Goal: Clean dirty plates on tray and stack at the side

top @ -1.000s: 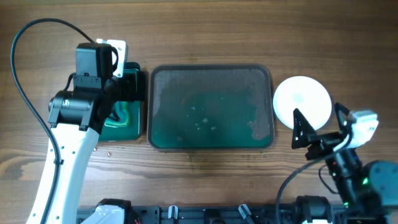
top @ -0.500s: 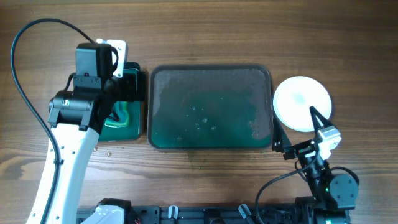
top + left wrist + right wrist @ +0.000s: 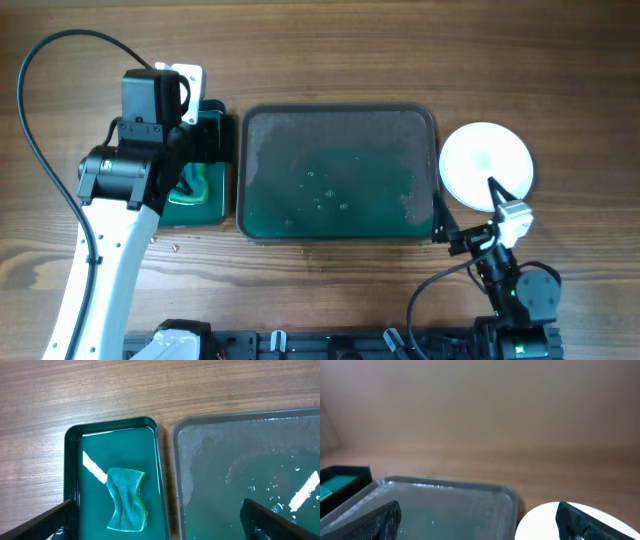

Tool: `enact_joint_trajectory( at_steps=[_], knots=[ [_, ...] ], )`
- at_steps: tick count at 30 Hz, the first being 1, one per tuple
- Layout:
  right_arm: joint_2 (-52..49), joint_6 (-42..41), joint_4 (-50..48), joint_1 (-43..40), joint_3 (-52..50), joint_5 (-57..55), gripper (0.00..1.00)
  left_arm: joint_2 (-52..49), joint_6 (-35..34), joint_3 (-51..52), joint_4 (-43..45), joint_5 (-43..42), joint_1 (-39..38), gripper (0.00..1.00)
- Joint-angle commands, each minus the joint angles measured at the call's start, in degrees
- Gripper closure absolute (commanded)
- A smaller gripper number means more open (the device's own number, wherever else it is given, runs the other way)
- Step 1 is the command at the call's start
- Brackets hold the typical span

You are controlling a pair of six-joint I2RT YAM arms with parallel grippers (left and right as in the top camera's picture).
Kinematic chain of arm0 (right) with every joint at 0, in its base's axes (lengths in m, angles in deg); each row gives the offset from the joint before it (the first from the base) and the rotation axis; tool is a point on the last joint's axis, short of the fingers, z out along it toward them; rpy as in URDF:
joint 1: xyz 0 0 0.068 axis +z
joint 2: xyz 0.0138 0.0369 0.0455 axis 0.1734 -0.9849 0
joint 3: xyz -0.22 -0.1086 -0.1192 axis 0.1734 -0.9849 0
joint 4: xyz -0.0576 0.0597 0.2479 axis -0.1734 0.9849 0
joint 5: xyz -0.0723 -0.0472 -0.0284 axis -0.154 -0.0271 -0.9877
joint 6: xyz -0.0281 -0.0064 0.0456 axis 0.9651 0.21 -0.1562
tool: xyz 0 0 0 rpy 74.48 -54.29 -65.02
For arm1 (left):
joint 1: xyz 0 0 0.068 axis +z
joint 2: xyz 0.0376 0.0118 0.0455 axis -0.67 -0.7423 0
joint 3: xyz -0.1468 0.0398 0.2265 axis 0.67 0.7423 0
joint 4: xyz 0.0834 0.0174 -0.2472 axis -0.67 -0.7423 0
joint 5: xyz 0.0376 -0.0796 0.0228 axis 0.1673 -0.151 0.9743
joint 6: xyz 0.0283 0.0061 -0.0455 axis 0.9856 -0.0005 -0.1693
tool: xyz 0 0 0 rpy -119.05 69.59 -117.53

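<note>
A white plate (image 3: 487,163) lies on the table to the right of the large grey tray (image 3: 340,112), which holds soapy green water and no plate. It also shows in the right wrist view (image 3: 555,519). My right gripper (image 3: 463,195) is open and empty, low near the tray's front right corner, its jaws (image 3: 480,527) spanning the tray's edge (image 3: 507,497) and the plate. My left gripper (image 3: 162,527) is open and empty above the small dark tray (image 3: 72,465), where a green sponge (image 3: 126,500) lies in water.
The small dark tray (image 3: 215,215) with the sponge (image 3: 190,185) sits just left of the grey tray (image 3: 176,450). Small crumbs (image 3: 165,241) lie on the wood in front of it. A black cable (image 3: 35,120) loops at the far left.
My right arm has come down and moved left, from beside the plate to its front left. The left arm has not moved.
</note>
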Motion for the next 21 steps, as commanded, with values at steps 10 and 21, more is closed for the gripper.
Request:
enact_joint_trajectory(
  at_steps=[10, 21],
  knots=[
    [-0.1, -0.2, -0.3, 0.2, 0.0, 0.2, 0.00, 0.2, 0.1, -0.1, 0.2, -0.1, -0.2, 0.00],
    [-0.1, -0.2, -0.3, 0.2, 0.0, 0.1, 0.00, 0.6, 0.1, 0.0, 0.1, -0.1, -0.2, 0.00]
  ],
)
